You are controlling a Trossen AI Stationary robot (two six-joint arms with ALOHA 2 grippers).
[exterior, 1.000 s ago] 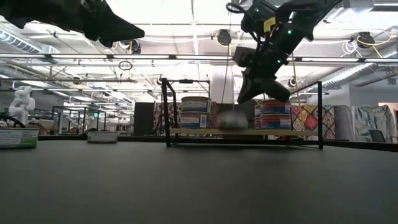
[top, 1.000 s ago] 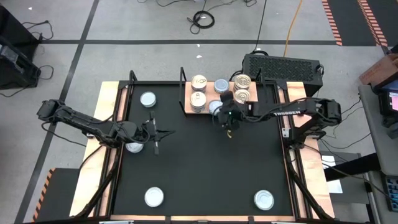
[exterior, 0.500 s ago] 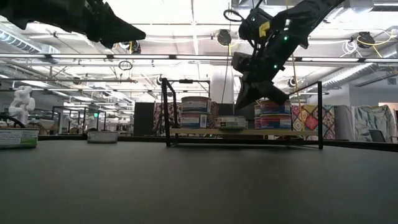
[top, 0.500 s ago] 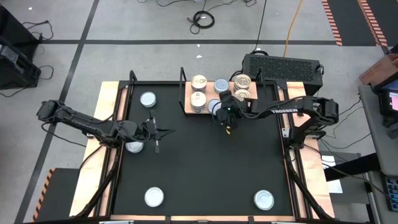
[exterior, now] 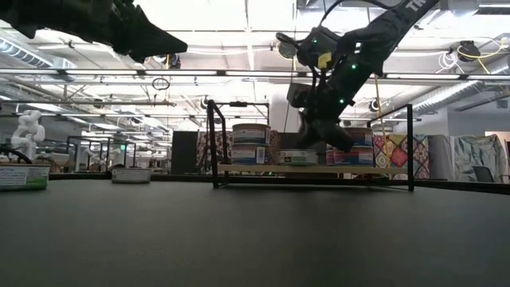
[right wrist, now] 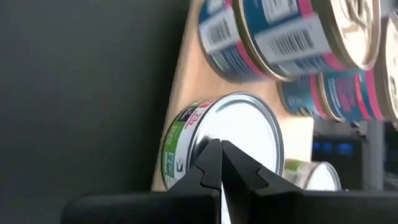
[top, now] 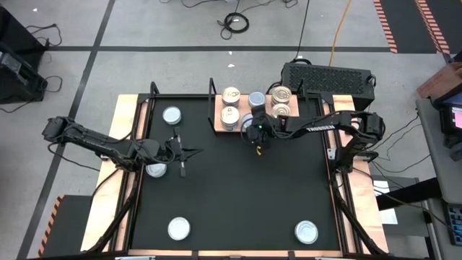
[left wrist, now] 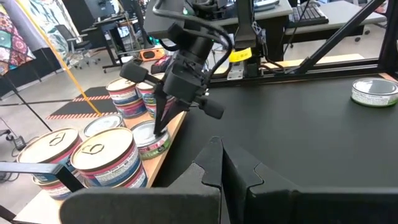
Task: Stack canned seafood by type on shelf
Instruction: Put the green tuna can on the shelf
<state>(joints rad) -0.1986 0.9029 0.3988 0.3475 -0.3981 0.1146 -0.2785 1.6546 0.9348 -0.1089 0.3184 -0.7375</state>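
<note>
The canned seafood tins are partly on the shelf (top: 219, 128), a light-wood board with black posts at the table's far edge. Stacks with cream tops (top: 230, 115) stand on its left and with gold tops (top: 281, 94) on its right. One silver-topped, green-labelled tin (right wrist: 245, 127) lies flat at the shelf's near edge. My right gripper (top: 254, 136) is shut and stands over that tin. My left gripper (top: 180, 153) is shut and hovers over the table's left half, holding nothing. Several more tins lie flat on the mat (top: 172, 115) (top: 179, 229) (top: 306, 232). My right gripper has its shut fingertips (right wrist: 211, 155) on the silver top (right wrist: 239, 134) of the green-labelled tin, close to its near rim. The fingers (left wrist: 160, 115) come slanting down from the table's right side. The tin rests flat on the shelf board (exterior: 358, 169).
The shelf's black posts (exterior: 213, 143) (exterior: 410, 147) rise beside the stacks. A black box (top: 328, 76) stands behind the shelf. One tin (top: 155, 171) lies half under my left arm. The middle of the black mat (top: 238, 195) holds nothing.
My right gripper has moved toward the table's left and come lower, down to the green-labelled tin. That tin was blurred on the shelf's near edge a second ago and now lies still and flat there.
</note>
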